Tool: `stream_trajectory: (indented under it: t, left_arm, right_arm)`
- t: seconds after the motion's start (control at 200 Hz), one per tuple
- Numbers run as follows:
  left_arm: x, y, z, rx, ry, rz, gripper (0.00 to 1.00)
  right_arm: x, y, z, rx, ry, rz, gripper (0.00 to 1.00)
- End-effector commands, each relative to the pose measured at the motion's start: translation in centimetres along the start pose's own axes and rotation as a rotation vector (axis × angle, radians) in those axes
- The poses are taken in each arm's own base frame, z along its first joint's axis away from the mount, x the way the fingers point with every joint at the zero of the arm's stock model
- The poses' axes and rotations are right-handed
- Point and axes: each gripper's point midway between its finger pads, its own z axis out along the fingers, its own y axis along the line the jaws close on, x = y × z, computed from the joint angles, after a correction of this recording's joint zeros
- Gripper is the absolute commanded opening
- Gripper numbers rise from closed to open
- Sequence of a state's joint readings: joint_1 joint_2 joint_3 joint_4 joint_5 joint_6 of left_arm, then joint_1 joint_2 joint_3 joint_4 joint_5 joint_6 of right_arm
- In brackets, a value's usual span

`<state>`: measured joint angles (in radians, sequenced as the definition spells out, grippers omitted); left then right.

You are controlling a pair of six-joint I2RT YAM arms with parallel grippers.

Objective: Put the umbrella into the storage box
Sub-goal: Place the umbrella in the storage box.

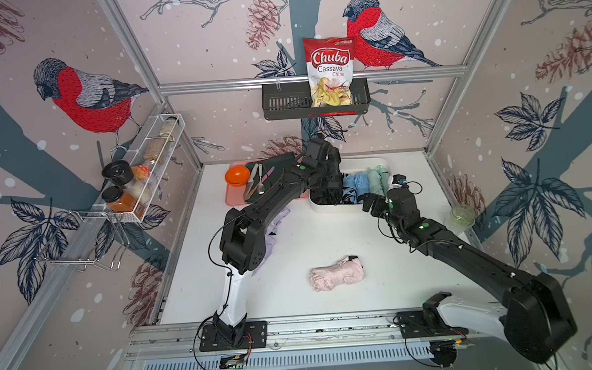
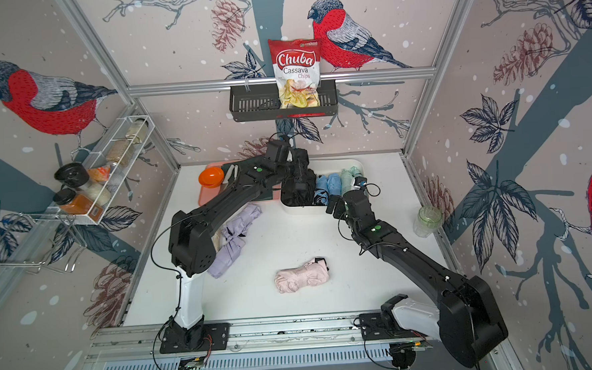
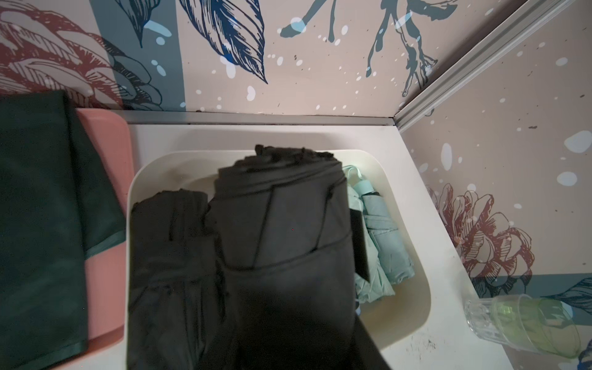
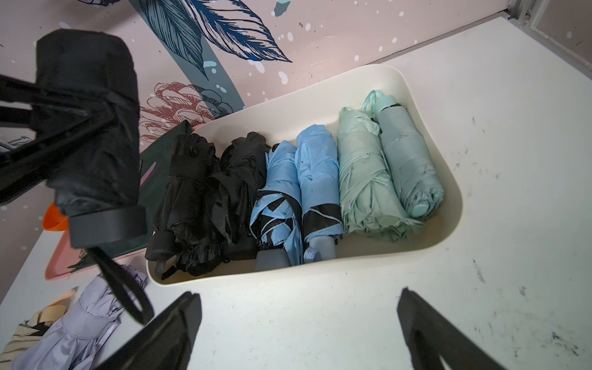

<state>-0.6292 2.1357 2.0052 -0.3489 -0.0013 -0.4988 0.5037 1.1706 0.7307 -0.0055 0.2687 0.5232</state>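
Umbrella (image 3: 282,224) hangs in left gripper (image 1: 327,182) over storage box (image 4: 320,93) holding six; right gripper (image 4: 298,296) wide.

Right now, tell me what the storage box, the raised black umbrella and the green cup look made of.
The storage box: likely moulded plastic, cream, smooth matte walls, rounded corners. The black umbrella: thin fabric, probably synthetic, creased with slight sheen; its handle looks like hard matte plastic. The green cup: see-through, ribbed, glossy; glass or clear plastic, cannot tell.
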Motion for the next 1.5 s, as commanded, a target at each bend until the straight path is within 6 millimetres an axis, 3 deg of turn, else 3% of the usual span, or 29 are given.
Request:
stream_trajectory:
  t: [0.0,0.245,0.57,0.775,0.976,1.496]
  left_arm:
    - [-1.0,0.1,1.4,-0.006,-0.035,-0.009,0.17]
    - [0.9,1.7,4.5,-0.059,-0.004,-0.025,0.18]
    - [2.3,3.2,6.2,-0.112,0.013,-0.007,0.19]
    - [1.1,3.1,6.3,-0.122,-0.028,0.022,0.19]
    - [1.2,3.4,6.7,-0.136,-0.034,0.05,0.19]
    - [4.6,3.4,6.2,-0.172,0.036,0.047,0.18]
  right_arm:
    - [-1.0,0.3,0.1,-0.008,-0.04,0.023,1.0]
    - [-0.6,0.6,0.8,-0.02,-0.024,0.017,1.0]
    - [0.0,1.1,1.7,-0.037,0.007,0.019,1.0]
    - [0.5,1.4,2.1,-0.049,0.027,0.016,1.0]
    - [0.5,1.5,2.3,-0.051,0.028,0.012,1.0]
    - [0.6,1.6,2.5,-0.048,0.044,0.012,1.0]
